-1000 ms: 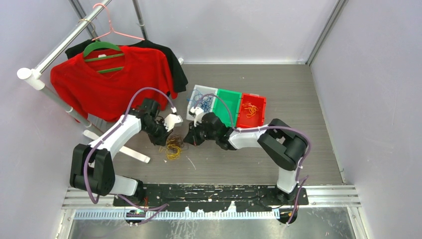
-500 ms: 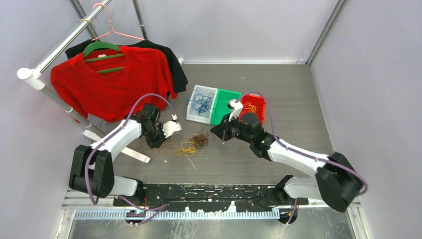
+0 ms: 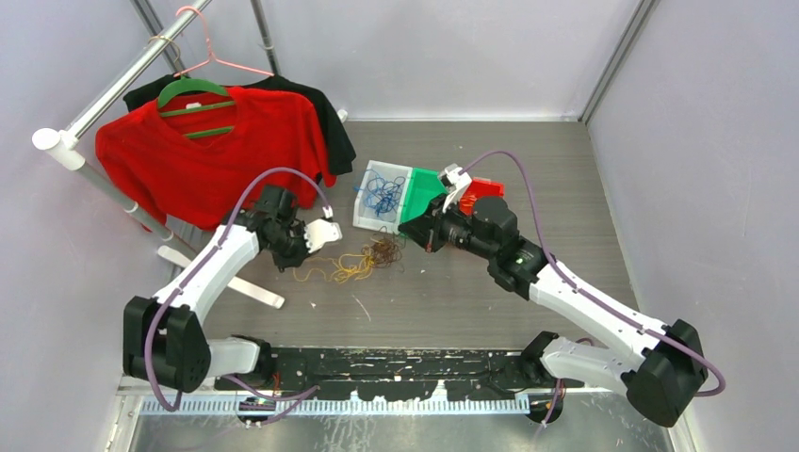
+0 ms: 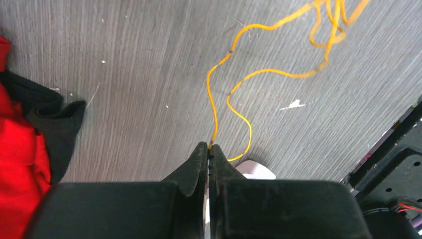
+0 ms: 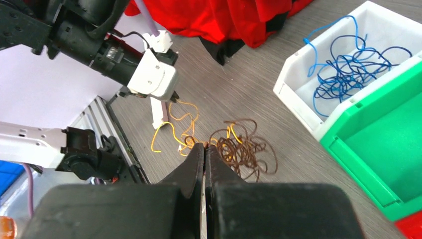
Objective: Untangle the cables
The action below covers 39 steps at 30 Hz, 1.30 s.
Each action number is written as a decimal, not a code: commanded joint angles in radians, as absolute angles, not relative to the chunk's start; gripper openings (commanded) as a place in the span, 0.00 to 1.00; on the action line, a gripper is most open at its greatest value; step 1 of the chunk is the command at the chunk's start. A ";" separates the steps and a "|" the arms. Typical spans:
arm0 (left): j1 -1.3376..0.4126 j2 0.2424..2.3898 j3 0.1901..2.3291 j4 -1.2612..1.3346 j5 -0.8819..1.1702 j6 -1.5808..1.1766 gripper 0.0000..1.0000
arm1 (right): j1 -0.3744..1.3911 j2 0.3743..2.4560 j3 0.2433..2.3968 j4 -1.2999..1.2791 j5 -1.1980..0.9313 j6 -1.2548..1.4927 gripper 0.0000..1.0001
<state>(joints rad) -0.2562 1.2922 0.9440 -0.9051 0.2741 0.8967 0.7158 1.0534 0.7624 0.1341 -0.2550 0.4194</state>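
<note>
The cables lie stretched out between my two grippers. Yellow strands (image 3: 347, 274) trail left to my left gripper (image 3: 294, 264). In the left wrist view this gripper (image 4: 208, 147) is shut on the end of one yellow strand (image 4: 215, 107) just above the table. A brown clump (image 3: 382, 251) sits to the right of the yellow ones. My right gripper (image 3: 407, 232) hangs above its right side. In the right wrist view this gripper (image 5: 204, 145) is shut with a brown strand end at its tips, over the brown clump (image 5: 245, 148) and yellow strands (image 5: 171, 130). Blue cables (image 3: 381, 196) lie in the white bin (image 3: 364, 212).
A green bin (image 3: 426, 186) and a red bin (image 3: 486, 187), partly behind my right arm, stand in a row with the white one. A red shirt (image 3: 203, 155) hangs on a rack at the back left, whose white foot (image 3: 254, 289) reaches onto the table. Red and black cloth (image 4: 30, 134) lies close to my left gripper.
My right arm has swung right and back, drawing the brown cables away from the yellow ones. The single clump has spread into two patches. My left gripper has shifted slightly back-left.
</note>
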 commanded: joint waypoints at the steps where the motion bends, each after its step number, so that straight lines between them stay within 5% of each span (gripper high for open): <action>1: -0.259 1.219 0.884 -0.912 0.227 0.979 0.00 | 0.705 1.018 0.803 -0.003 -0.231 0.336 0.01; 6: -0.259 1.157 0.912 -0.900 0.171 1.000 0.00 | 0.701 1.021 0.705 -0.166 -0.213 0.283 0.01; 15: -0.261 1.132 1.445 -1.153 0.388 0.829 0.00 | 0.812 1.160 0.719 -0.212 0.034 0.325 0.02; 17: -0.262 1.132 1.546 -1.202 0.423 0.809 0.00 | 0.836 1.196 0.739 -0.225 0.090 0.307 0.11; 21: -0.281 1.107 1.609 -1.264 0.503 0.786 0.00 | 0.876 1.120 0.764 -0.149 0.157 0.268 0.46; 28: -0.372 1.050 1.569 -1.218 0.465 0.755 0.00 | 0.925 1.040 0.909 0.026 -0.031 0.243 0.92; 39: -0.440 1.104 1.709 -1.302 0.441 0.688 0.00 | 1.103 1.325 1.088 0.281 0.092 0.143 0.89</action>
<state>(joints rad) -0.4267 1.0855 1.6199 -1.2675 0.4473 0.7410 1.0599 1.2533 1.0439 0.1490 -0.0029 0.2012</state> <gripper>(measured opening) 0.008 0.913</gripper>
